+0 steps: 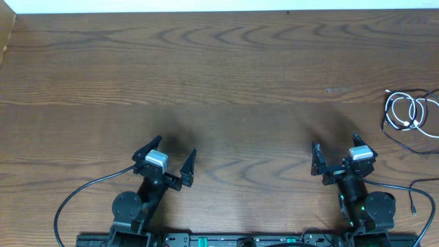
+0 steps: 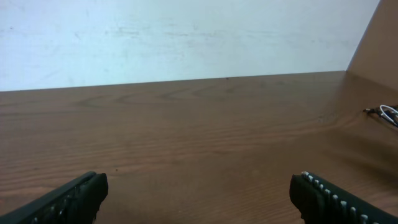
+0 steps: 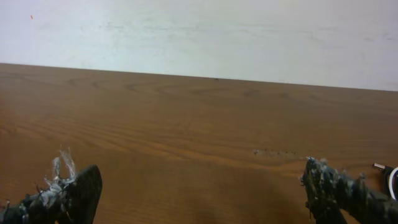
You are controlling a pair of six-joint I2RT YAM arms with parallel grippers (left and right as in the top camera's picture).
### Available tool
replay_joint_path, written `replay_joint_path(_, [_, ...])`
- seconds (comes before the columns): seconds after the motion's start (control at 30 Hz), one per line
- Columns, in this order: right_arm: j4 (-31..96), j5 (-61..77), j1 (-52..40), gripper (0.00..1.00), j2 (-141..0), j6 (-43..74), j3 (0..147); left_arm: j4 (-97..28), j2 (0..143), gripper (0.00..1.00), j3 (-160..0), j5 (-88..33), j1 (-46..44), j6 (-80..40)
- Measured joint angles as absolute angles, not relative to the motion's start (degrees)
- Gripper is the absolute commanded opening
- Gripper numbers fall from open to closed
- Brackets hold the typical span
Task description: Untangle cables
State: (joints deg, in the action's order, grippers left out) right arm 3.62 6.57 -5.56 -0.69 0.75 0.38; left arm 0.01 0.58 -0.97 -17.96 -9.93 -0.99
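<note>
The white cable (image 1: 412,113) lies coiled at the table's far right edge, with the thin black cable (image 1: 398,142) looping around it; the two overlap. A bit of them shows at the right edge of the left wrist view (image 2: 388,113) and of the right wrist view (image 3: 390,175). My left gripper (image 1: 175,147) is open and empty near the front of the table, far left of the cables; the left wrist view (image 2: 199,186) shows only bare wood between its fingers. My right gripper (image 1: 336,144) is open and empty, left of and nearer than the cables, as the right wrist view (image 3: 202,180) also shows.
The wooden table (image 1: 219,68) ends at a white wall at the back. A thicker black wire (image 1: 82,192) curves from the left gripper's wrist camera. Another black wire with a small plug (image 1: 413,208) lies by the right arm's base.
</note>
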Motion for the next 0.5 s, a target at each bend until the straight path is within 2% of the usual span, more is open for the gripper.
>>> replay_joint_path(0.5, [3.62,6.55,-5.56,0.99,-0.69,0.75,0.38,-0.14,0.58,0.98,-1.17,-21.17,-8.73,6.57])
